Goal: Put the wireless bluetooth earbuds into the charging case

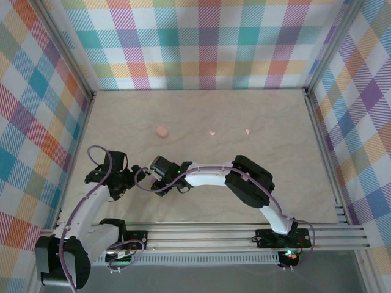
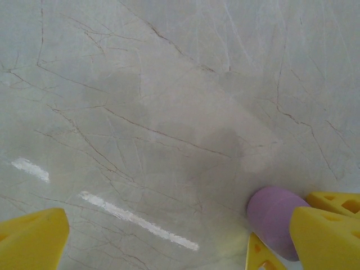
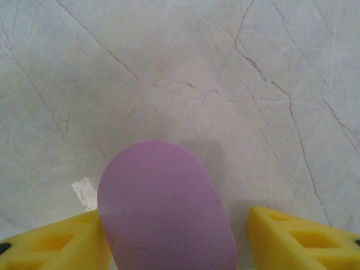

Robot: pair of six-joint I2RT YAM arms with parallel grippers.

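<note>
Purple piece (image 3: pixel 163 225) sits between the right gripper's (image 3: pixel 174 214) parted fingers, touching one, just clear of the other. The left gripper (image 2: pixel 180 219), spread wide, has it against one finger. From above, an earbud (image 1: pixel 212 132) lies right of the pink puck (image 1: pixel 161 132), a second earbud (image 1: pixel 247 131) farther right.

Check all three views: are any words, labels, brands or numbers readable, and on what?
None can be read.
The purple piece, the pink puck and the table bear no print.
Any marks on the arms are too small to tell.
</note>
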